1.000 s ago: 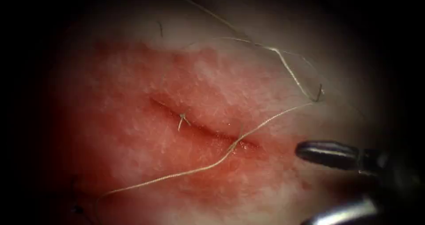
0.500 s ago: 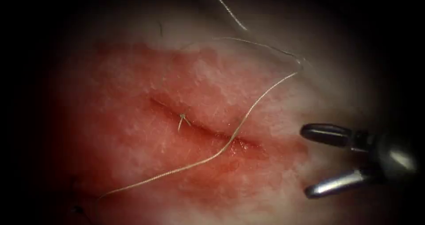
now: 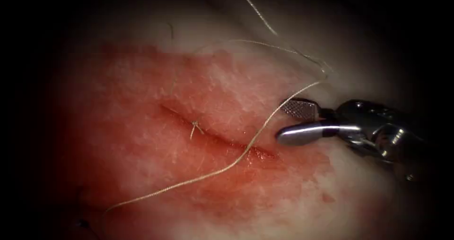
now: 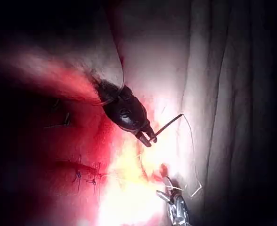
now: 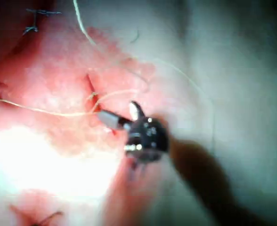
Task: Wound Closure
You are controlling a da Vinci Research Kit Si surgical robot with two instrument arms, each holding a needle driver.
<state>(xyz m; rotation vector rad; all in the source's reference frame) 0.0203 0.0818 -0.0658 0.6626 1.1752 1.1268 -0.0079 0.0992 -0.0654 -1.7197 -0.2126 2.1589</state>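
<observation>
Where your right tool (image 3: 281,122) is hovering: just right of the cut (image 3: 213,135); its jaws are standing apart and gripping nothing, with their tips just beside the thread (image 3: 189,183).
Thread's course: it is running from the lower left across the tissue (image 3: 132,141), crossing the cut near its right end and climbing away to the upper right.
Your left tool (image 4: 149,136): seen in the left wrist view, its jaws are clamping a dark needle (image 4: 169,123) near one end, and thread is trailing from the needle's other end.
Needle's place: it is sticking out clear of the tissue, not in it.
Knot (image 3: 194,125): it is sitting on the cut to the left of the thread's crossing, with short cut ends (image 3: 191,133) poking out.
Red fluid (image 3: 257,151): it is lying along the cut's right end.
</observation>
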